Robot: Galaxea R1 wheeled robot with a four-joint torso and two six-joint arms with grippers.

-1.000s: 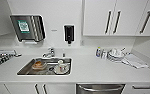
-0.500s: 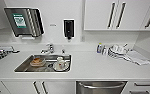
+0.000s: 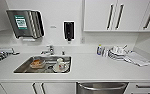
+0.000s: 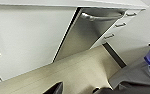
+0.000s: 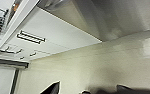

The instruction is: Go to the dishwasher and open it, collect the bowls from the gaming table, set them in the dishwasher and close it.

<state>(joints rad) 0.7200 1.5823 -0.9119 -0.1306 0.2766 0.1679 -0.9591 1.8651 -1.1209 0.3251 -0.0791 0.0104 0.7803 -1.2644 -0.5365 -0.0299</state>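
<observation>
The head view looks down from high and close onto the white counter [image 3: 91, 67] and sink [image 3: 44, 64], facing the wall. Both wrist views look down past the cabinet fronts to the floor. All three share the dishwasher [image 3: 102, 88] front.

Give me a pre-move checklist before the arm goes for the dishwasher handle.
1. Brushed steel dishwasher in front of the robot: ok, below the white counter, right of the sink.
2. Door shut: ok, the steel front stands upright in the left wrist view.
3. Horizontal bar handle visible: ok.
4. Beige floor before the door free: ok.
5. Gripper fingers ready: cannot tell.
</observation>
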